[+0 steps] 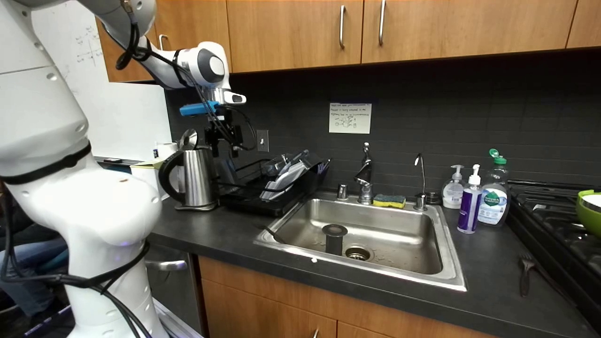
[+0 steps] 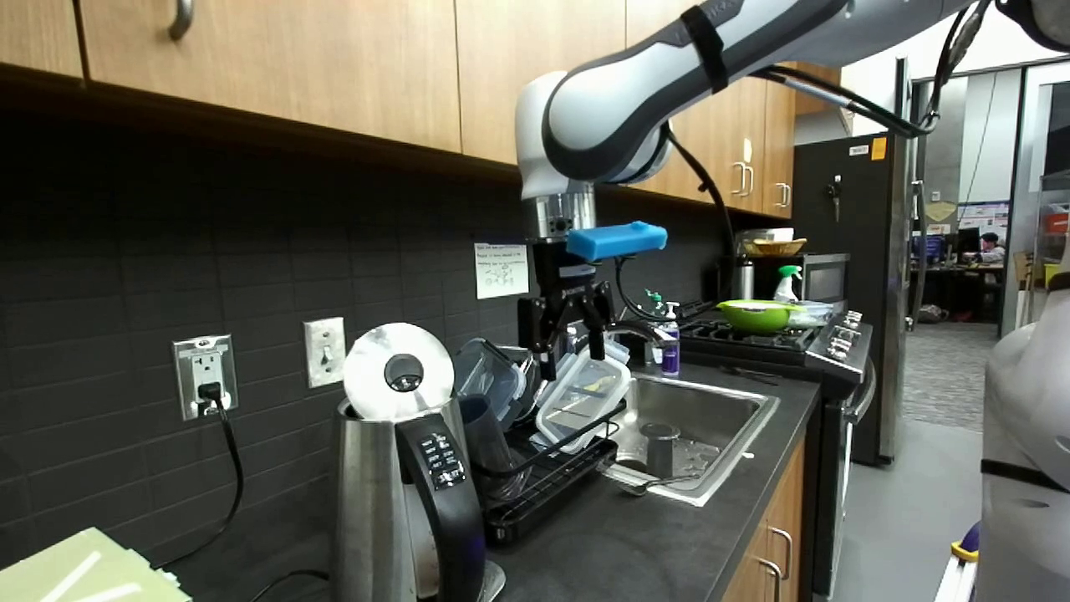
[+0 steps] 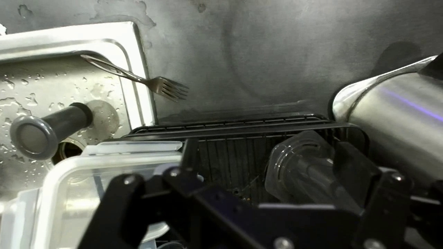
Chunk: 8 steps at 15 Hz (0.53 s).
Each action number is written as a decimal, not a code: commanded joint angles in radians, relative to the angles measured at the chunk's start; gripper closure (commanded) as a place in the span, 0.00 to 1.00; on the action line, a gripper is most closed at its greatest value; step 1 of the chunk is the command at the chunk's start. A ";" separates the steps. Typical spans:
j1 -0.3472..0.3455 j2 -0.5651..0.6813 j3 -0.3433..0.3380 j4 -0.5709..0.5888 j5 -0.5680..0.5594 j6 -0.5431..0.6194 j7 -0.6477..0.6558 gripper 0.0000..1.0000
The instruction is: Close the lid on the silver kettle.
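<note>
We find the silver kettle (image 2: pixel 368 510) upright on the tabletop (image 2: pixel 660 552), at the near left in an exterior view, just beside the dish rack (image 2: pixel 522 520). Its lid (image 2: pixel 399 368) stands raised, so closing remains undone. The end effector (image 2: pixel 573 354) hangs over the dish rack, right of the kettle and clear of the lid; its jaws stand apart with nothing between them. We judge the task at its approach stage: reaching the lid, pushing it down and verifying it seated are all left.
</note>
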<state>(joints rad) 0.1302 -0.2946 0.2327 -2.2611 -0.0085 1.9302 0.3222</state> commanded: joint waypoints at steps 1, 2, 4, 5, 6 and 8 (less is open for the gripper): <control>0.028 -0.017 0.011 0.024 0.016 -0.036 -0.003 0.00; 0.038 -0.016 0.016 0.029 0.017 -0.037 -0.007 0.00; 0.054 -0.013 0.028 0.040 0.018 -0.032 -0.015 0.00; 0.062 -0.010 0.035 0.044 0.017 -0.030 -0.016 0.00; 0.070 -0.007 0.043 0.050 0.015 -0.029 -0.016 0.00; 0.086 -0.003 0.057 0.061 0.014 -0.025 -0.022 0.00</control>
<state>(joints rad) 0.1975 -0.3037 0.2743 -2.2282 -0.0018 1.9175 0.3184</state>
